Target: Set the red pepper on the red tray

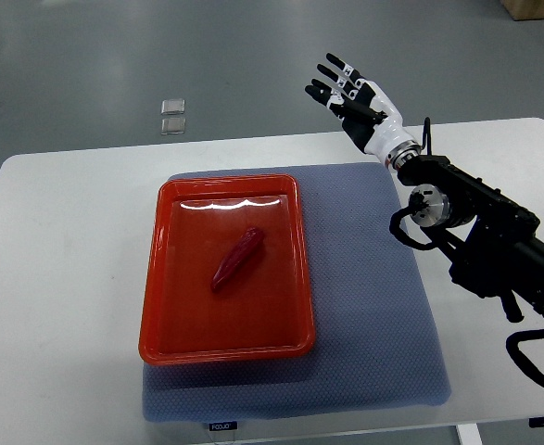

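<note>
A red pepper (238,259) lies on its side in the middle of the red tray (174,338), pointing diagonally from lower left to upper right. My right hand (343,93) hangs past the table's far edge, well to the upper right of the tray, with its fingers (330,72) spread and holding nothing. Its black arm (480,227) comes in from the right edge. The left arm does not show.
The tray sits on a blue-grey mat (383,306) that covers the middle of the white table (68,278). Two small clear squares (172,115) lie on the grey floor beyond the table's far edge. A cardboard box corner (536,7) shows at the top right.
</note>
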